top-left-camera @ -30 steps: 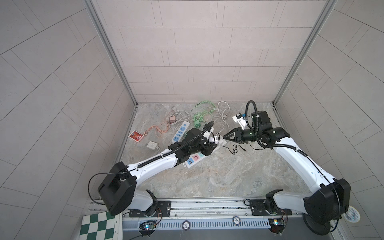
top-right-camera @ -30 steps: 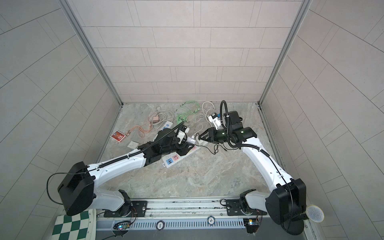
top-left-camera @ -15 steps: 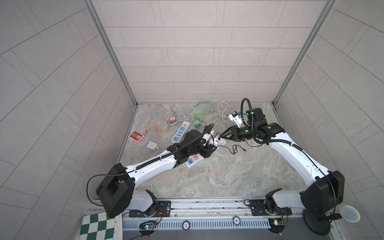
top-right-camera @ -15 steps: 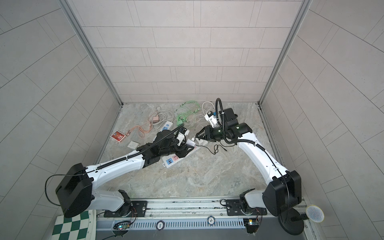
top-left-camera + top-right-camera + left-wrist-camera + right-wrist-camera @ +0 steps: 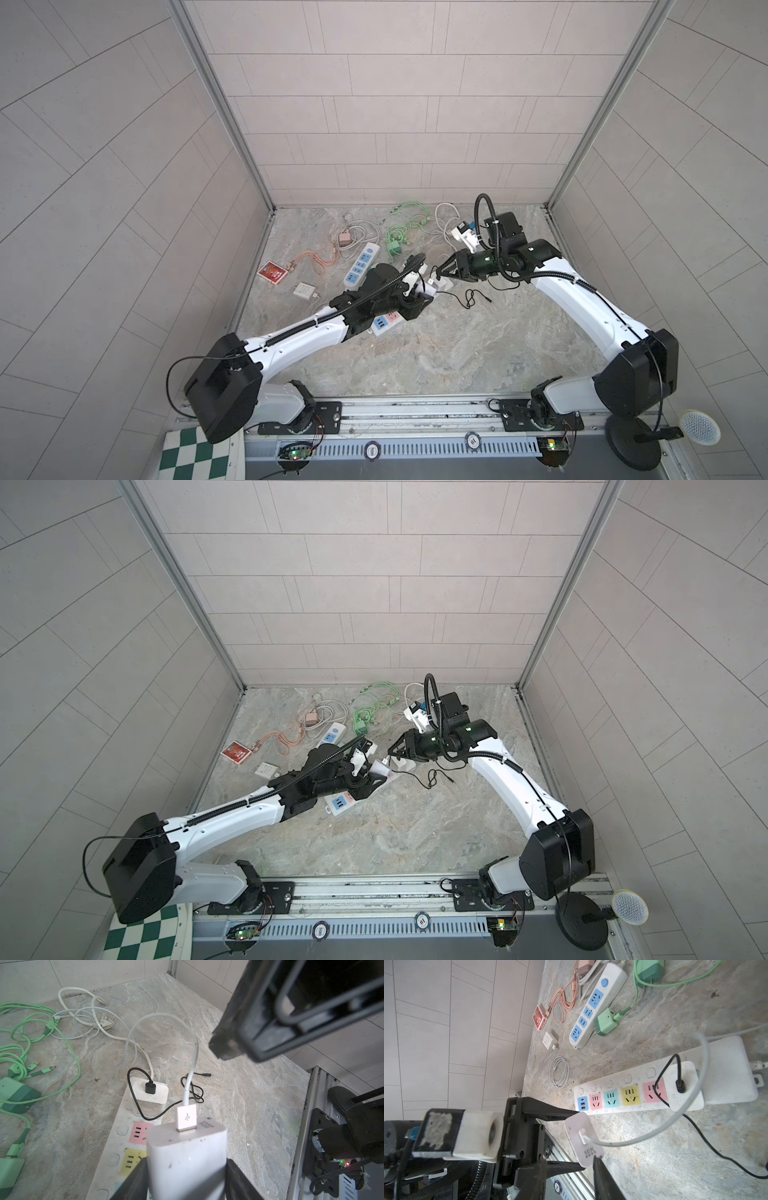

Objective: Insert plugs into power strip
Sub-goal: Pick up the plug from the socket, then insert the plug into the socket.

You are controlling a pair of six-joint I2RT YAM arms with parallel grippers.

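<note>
Starting at the left, we passed a red card pack (image 5: 272, 273), a small white charger (image 5: 304, 289) and a blue-socket strip (image 5: 361, 266), all lying idle. Next came the left gripper (image 5: 185, 1174), its fingers pinching a white adapter (image 5: 187, 1147) by its flanks, with a white cable (image 5: 164, 1015) arching out of its USB face. The adapter hung close above the power strip (image 5: 617, 1081). The yellow socket (image 5: 630, 1095) and pink socket (image 5: 654, 1093) lay bare, and at the strip's far right end a second adapter (image 5: 161, 1096) with a black lead (image 5: 150, 1087) already sat plugged in. Farther right, the right gripper (image 5: 223, 1051) had its fingers open and empty, its tip near the held adapter.

We judged the step to be bringing the open right gripper in to take hold of the held adapter. The next move called for closing the right gripper on the adapter.

The left wrist view gave us the adapter's top and its plugged neighbour but hid the prongs. The right wrist view showed the whole socket row and the right tip seeming to touch the adapter's labelled end. In both top views the left arm covered most of the strip, so we could not confirm that contact.
</note>
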